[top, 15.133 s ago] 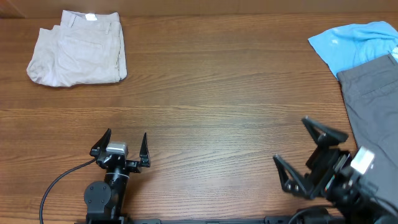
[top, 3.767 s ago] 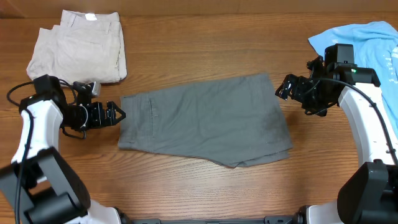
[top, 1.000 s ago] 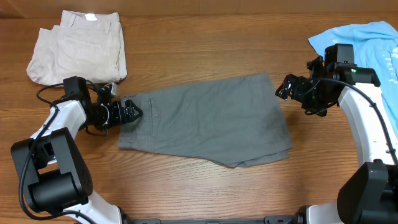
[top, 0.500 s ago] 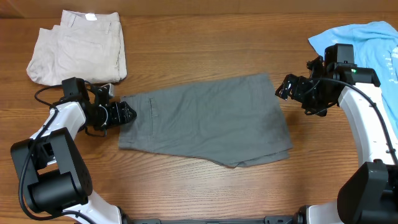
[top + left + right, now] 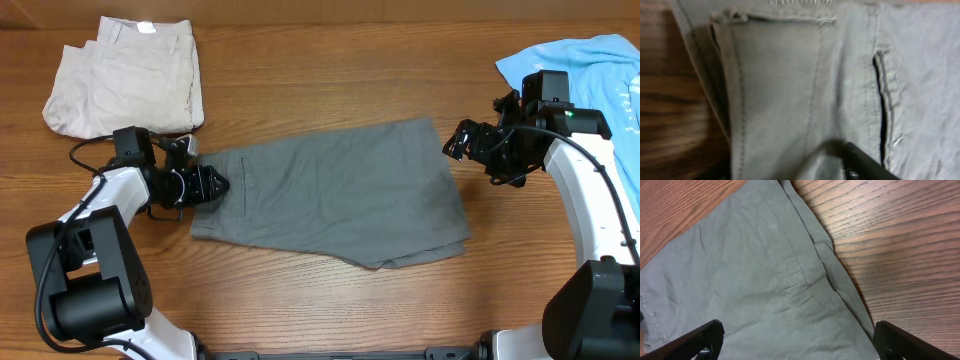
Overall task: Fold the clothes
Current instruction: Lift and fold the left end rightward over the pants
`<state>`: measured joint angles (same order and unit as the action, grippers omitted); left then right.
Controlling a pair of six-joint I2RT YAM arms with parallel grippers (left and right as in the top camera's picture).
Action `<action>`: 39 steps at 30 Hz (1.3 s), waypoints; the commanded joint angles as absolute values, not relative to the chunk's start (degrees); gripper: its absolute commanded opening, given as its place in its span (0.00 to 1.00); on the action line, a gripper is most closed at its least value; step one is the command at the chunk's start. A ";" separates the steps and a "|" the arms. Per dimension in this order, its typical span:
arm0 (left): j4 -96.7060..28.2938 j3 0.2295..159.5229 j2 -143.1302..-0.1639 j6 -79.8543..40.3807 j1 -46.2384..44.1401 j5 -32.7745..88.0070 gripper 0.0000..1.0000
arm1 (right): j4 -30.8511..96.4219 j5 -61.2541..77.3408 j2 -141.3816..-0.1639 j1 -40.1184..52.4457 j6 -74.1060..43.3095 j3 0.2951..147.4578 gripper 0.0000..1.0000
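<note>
Mid-grey cloth shorts (image 5: 330,190) lie flat at centre of the brown wooden table (image 5: 330,70), waistband at 9 o'clock. Left gripper (image 5: 207,184) is on the waistband edge. Its wrist cam shows one dark finger (image 5: 865,162) beside the pocket slit (image 5: 882,100) (other finger not visible, so can't tell if it's pinching). Right gripper (image 5: 468,155) hovers at the shorts' 2 o'clock corner, fingers (image 5: 700,339) spread wide, gripping nothing. Folded beige shorts (image 5: 125,78) at 10 o'clock, light-blue T-shirt (image 5: 580,70) at 2.

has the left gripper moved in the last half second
Yes: the left gripper slid right, from over the grey shorts' left edge a little further in.
</note>
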<state>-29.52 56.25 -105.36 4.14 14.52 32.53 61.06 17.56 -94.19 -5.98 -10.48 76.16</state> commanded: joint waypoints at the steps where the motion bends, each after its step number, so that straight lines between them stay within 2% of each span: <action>1: -30.92 52.90 -109.60 3.38 13.47 30.46 0.38 | 60.90 17.41 -93.97 -6.13 -10.44 76.23 1.00; 4: -30.81 53.01 -109.60 3.38 13.54 29.39 0.11 | 60.90 17.41 -93.97 -6.13 -10.44 76.25 1.00; 5: -30.87 53.15 -109.60 3.38 13.65 29.21 0.04 | 60.90 17.41 -93.97 -6.13 -10.44 76.25 1.00; 16: -39.51 60.64 -109.60 -1.04 17.04 25.02 0.04 | 60.90 17.41 -93.97 -6.13 -10.44 76.23 1.00; 20: -46.92 66.94 -109.60 -4.62 17.08 17.58 0.04 | 60.90 17.41 -93.97 -6.13 -10.44 76.23 1.00; 31: -68.95 91.64 -109.60 -9.50 17.21 6.83 0.04 | 60.90 17.41 -93.97 -6.13 -10.44 76.23 1.00; 39: -83.29 109.51 -109.60 -9.17 14.94 5.78 0.04 | 60.90 17.41 -93.97 -6.13 -10.46 76.23 1.00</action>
<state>-81.43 104.27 -109.67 -8.67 16.36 7.55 61.08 17.56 -94.19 -5.96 -10.48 76.16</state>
